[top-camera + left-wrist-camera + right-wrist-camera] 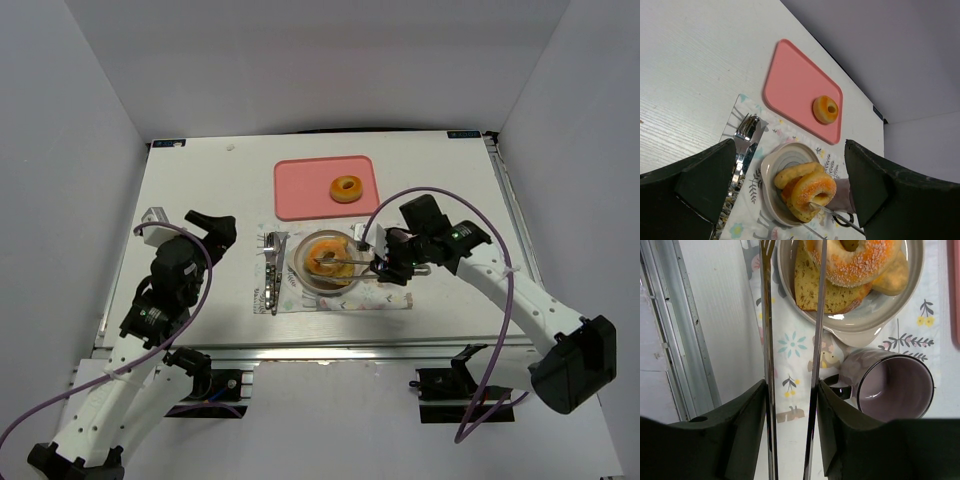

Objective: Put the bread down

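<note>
Nearest the bases, the left gripper [210,225] hangs over the table [200,180] left of the mat [790,345], its fingers wide apart with nothing between them. The right gripper [791,385] reaches in from the right side, and its dark fingers [735,430] press from both sides on a pair of thin metal tongs [817,340], which they hold clamped. The two tong arms stand a little apart and run forward side by side. The one with the forked tip reaches over the bowl too, and the other crosses the rim and lies over the bread [865,267]. Seen from the left wrist, a tong tip touches the top piece. That bread is heaped in the bowl at the middle of the flower-printed mat, with a sugared ring on top and oval golden slices under it. A fork [745,129] lies on the mat's left part, beside the bowl and apart from it. A pale mug [895,385] lies just beside the bowl on its right, open mouth sideways, handle toward the right gripper. Farther out, past the mat's far edge, a pink tray [305,185] lies flat on the table, and one more ring [821,112] of bread lies on its right half, well apart from the bowl
</note>
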